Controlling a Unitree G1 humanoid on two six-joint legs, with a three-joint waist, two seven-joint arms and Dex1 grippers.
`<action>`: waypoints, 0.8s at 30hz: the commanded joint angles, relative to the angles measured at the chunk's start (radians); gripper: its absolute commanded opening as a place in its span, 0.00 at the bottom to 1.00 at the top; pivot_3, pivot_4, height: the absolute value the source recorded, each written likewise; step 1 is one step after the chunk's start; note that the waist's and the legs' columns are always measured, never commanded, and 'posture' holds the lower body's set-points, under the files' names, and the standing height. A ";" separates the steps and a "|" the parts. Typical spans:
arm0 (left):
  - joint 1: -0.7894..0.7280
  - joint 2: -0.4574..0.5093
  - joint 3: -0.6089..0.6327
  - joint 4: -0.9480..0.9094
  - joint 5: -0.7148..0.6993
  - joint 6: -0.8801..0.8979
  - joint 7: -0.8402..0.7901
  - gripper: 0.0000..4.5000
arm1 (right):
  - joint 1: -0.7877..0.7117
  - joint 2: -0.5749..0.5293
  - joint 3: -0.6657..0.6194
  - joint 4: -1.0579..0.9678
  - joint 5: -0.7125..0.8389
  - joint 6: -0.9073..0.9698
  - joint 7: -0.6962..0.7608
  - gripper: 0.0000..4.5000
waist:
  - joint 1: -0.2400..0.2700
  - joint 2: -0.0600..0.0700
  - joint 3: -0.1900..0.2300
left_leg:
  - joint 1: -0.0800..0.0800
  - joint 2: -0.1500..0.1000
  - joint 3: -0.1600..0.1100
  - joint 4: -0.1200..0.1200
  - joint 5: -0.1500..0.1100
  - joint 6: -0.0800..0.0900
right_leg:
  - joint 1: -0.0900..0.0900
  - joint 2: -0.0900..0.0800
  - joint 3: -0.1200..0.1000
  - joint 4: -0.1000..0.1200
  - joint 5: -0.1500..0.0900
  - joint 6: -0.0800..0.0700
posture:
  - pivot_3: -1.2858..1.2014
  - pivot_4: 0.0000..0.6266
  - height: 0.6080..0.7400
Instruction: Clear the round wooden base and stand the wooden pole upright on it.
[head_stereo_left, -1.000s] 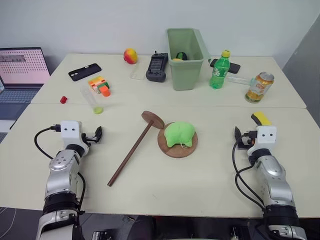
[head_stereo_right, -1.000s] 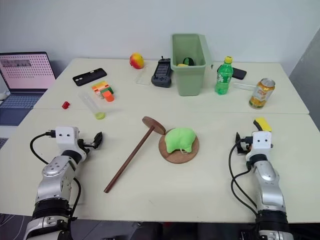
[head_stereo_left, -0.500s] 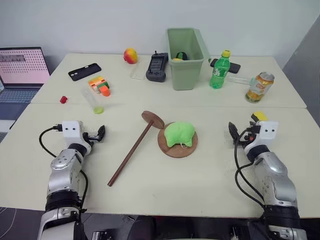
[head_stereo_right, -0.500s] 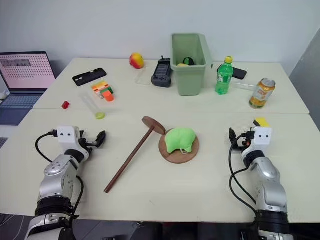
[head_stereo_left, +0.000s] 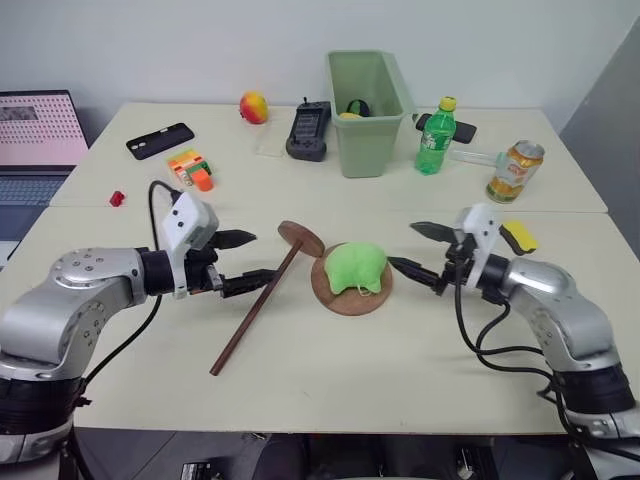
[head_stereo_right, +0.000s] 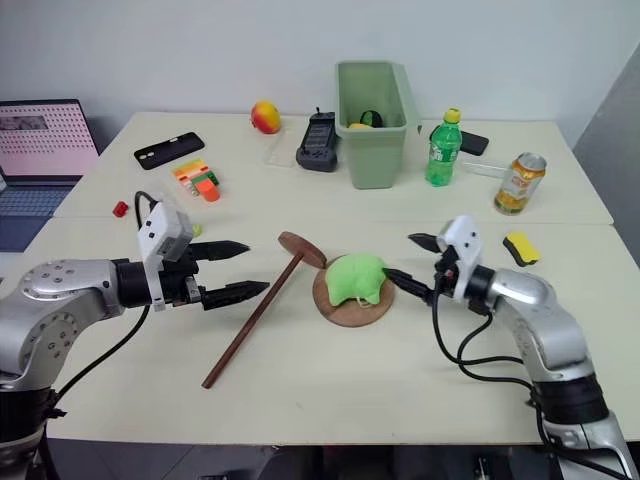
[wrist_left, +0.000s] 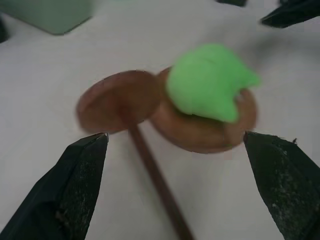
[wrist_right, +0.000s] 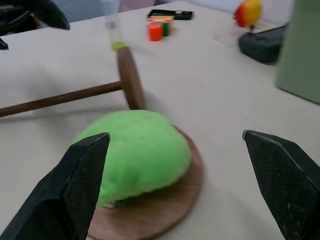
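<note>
Currently we are holding both grippers, left gripper (head_stereo_left: 243, 262) and right gripper (head_stereo_left: 417, 252), spread empty; nudging the green plush (head_stereo_left: 357, 266) risks dragging the round wooden base (head_stereo_left: 345, 300) against the wooden pole (head_stereo_left: 252, 315).

Head eyes overlook the table (head_stereo_left: 330, 370); both wrist views face the round wooden base (wrist_left: 200, 132) closely

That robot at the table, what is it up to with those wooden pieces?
It is meant to clear the round wooden base and stand the wooden pole on it. A green soft toy sits on the base, and the pole lies flat on the table beside it. Both grippers are open and hold nothing: the left gripper is near the pole, the right gripper beside the toy.
</note>
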 joint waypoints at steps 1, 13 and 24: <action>-0.029 0.007 -0.027 -0.059 -0.012 0.011 -0.015 1.00 | -0.055 0.034 0.072 0.063 -0.047 -0.024 0.041 0.99 | 0.000 0.000 0.000 | 0.000 0.000 0.000 0.000 0.000 0.000 | 0.000 0.000 0.000 0.000 0.000 0.000 | 0.52 0.24 1.00; -0.001 -0.014 -0.017 -0.065 -0.002 -0.006 0.013 1.00 | -0.079 0.060 0.131 0.184 -0.175 -0.136 0.071 0.77 | 0.001 0.000 0.000 | -0.001 0.000 0.000 0.000 0.000 0.000 | -0.001 -0.001 0.000 -0.002 0.000 0.000 | 0.52 0.24 1.00; -0.030 -0.048 -0.026 -0.055 -0.005 -0.005 0.025 1.00 | -0.085 0.069 0.030 0.112 -0.130 -0.089 0.009 0.36 | 0.003 0.000 0.000 | -0.001 0.000 0.000 0.000 0.000 0.000 | -0.001 -0.001 0.000 -0.002 0.000 0.000 | 0.52 0.24 1.00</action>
